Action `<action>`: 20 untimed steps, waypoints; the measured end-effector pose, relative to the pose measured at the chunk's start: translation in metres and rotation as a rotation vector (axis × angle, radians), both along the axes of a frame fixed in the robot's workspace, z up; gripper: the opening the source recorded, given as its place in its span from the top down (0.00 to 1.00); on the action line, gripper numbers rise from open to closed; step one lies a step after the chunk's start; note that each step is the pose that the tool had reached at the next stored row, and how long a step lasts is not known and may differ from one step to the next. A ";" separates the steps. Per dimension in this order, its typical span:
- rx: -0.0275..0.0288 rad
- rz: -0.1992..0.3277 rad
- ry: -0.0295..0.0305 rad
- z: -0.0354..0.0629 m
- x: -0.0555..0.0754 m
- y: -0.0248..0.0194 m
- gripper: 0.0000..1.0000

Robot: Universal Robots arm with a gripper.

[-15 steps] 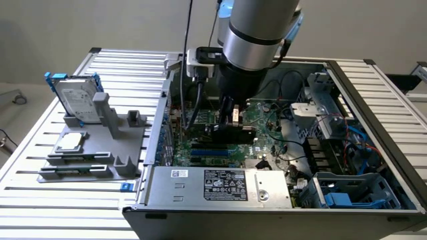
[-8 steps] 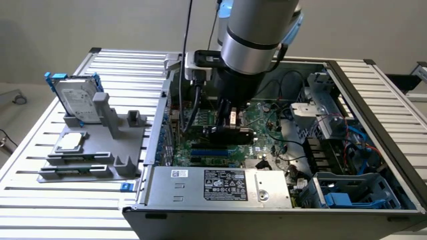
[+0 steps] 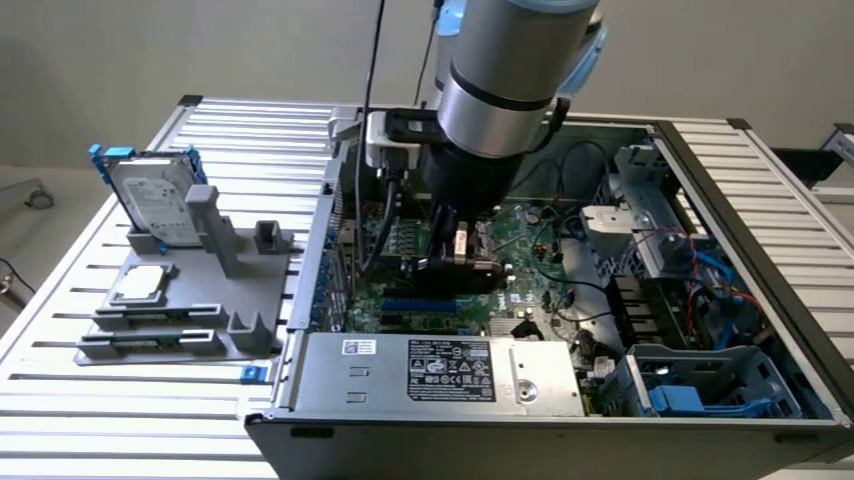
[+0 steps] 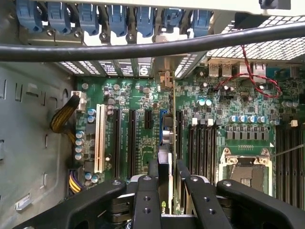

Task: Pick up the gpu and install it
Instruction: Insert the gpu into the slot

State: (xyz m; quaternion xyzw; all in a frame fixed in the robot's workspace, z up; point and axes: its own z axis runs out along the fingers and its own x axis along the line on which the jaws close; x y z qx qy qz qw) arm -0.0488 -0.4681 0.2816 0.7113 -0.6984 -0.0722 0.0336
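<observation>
Gripper [image 4: 167, 168]: two fingers [image 4: 153, 170] part-closed, clamping one gpu [image 4: 164, 190], card edge-on at motherboard [image 4: 128, 95] slots, centre of exterior frame. One hard drive [image 3: 147, 200] and one processor chip [image 3: 140, 283] on grey holder [image 3: 200, 300], exterior view's left.

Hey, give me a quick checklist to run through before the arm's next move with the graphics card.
1. Grip on the gpu: ok, the gripper is shut on it, card edge-on in its jaws.
2. Card above the motherboard, inside the case: ok.
3. Card lined up with a slot: cannot tell, it hides what lies beneath.
4. Card seated: cannot tell.
5. Hard drive and processor chip on their holder outside the case, apart from the arm: ok.
</observation>
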 end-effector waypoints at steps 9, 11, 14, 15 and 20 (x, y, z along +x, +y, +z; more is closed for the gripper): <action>-0.0004 0.000 0.0073 -0.0016 0.000 -0.0023 0.74; -0.0003 0.000 0.0089 -0.0024 -0.001 -0.0024 0.74; -0.0008 0.000 0.0119 -0.0036 -0.002 -0.0023 0.74; -0.0012 0.000 0.0130 -0.0038 -0.002 -0.0023 0.74; -0.0072 0.000 0.0176 -0.0060 -0.003 -0.0024 0.74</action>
